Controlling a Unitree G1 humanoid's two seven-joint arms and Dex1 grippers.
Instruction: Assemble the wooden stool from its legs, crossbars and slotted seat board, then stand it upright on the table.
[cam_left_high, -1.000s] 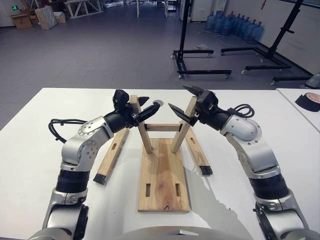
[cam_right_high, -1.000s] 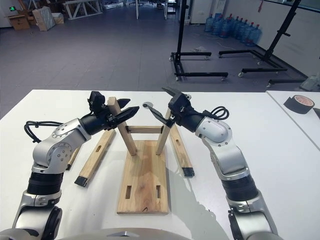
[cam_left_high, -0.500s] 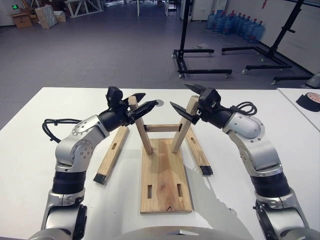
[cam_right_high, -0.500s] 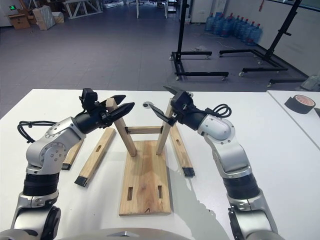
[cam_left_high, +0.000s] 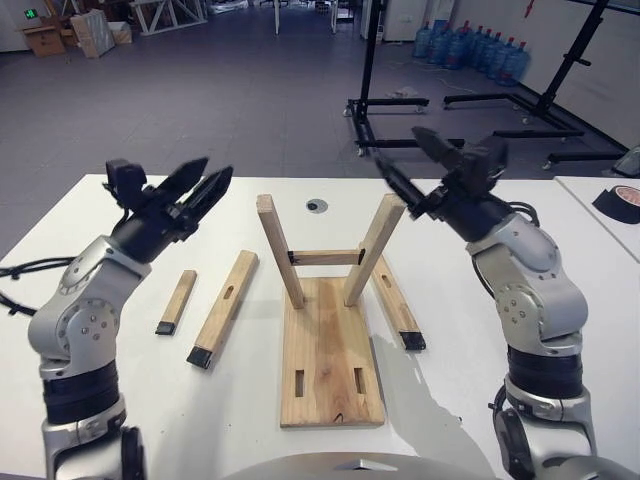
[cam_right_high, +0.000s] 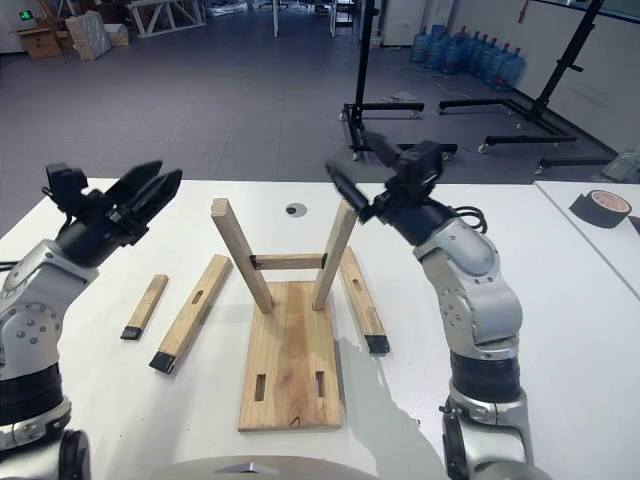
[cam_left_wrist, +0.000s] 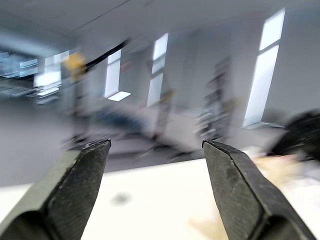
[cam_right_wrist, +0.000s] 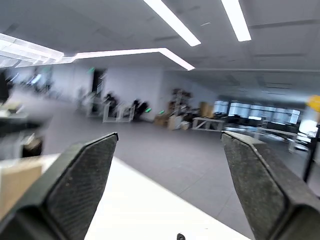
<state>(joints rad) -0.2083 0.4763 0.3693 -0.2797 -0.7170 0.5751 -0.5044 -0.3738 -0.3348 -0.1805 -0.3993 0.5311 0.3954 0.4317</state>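
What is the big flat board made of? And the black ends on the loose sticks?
The seat board looks like bare, unvarnished wood: pale tan with darker grain streaks. The black caps on the loose legs look matte, maybe rubber or plastic.

Black tape roll (cam_left_high: 616, 201) on neighbouring table (cam_left_high: 578, 190); wheeled black stands (cam_left_high: 372, 60), blue water jugs (cam_left_high: 485, 50) behind.

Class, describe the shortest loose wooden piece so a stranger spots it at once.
On the white table, look to the robot's left of the seat board. Beyond the long slotted bar lies the short piece: outermost, much shorter, no slot visible.
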